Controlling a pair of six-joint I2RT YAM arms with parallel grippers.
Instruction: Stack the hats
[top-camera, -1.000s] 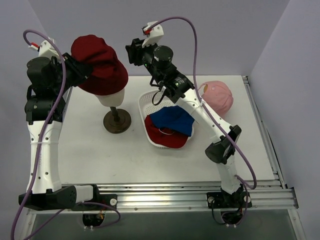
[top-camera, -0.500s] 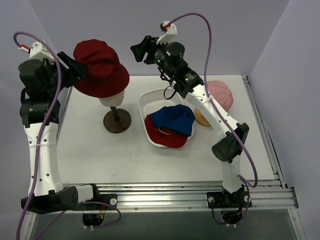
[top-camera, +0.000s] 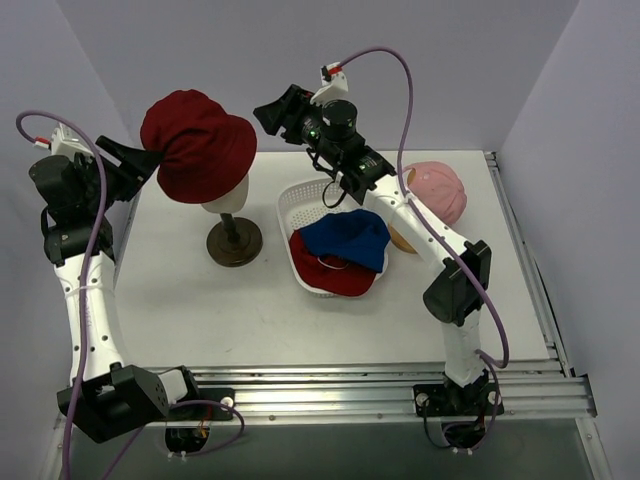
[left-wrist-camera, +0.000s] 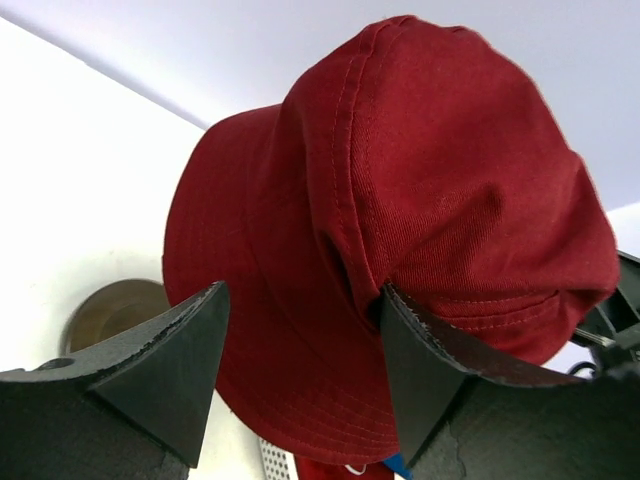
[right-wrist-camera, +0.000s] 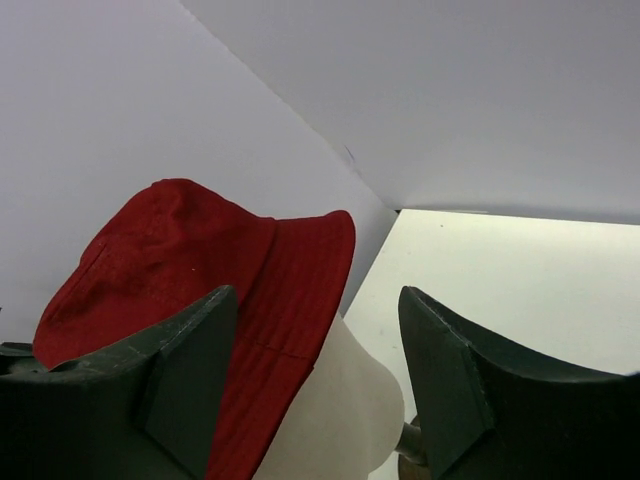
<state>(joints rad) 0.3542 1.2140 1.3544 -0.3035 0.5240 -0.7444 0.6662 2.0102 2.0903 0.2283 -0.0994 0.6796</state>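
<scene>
The dark red bucket hat (top-camera: 198, 145) sits over the cream mannequin head (top-camera: 225, 195), tilted. My left gripper (top-camera: 135, 160) is just left of it and open; in the left wrist view the dark red hat (left-wrist-camera: 400, 180) fills the space beyond the left gripper (left-wrist-camera: 303, 290), and the right finger (left-wrist-camera: 430, 360) is close to a fold. My right gripper (top-camera: 268, 112) hangs open right of the hat, clear of it; between its spread fingers the right wrist view shows the hat's brim (right-wrist-camera: 200, 260) and the head (right-wrist-camera: 330, 410). The blue bucket hat (top-camera: 345, 238) lies on the red peaked cap (top-camera: 335, 278). The pink peaked cap (top-camera: 435, 190) rests at the back right.
A white perforated basket (top-camera: 300, 205) in the table's middle holds the blue and red hats. The mannequin head stands on a pole with a round brown base (top-camera: 234, 243). Walls close off the back and both sides; a metal rail runs along the right edge.
Both grippers have opened and let go of the dark red hat, which stays on the head. The left arm has drawn back leftward; the right gripper has moved down.
</scene>
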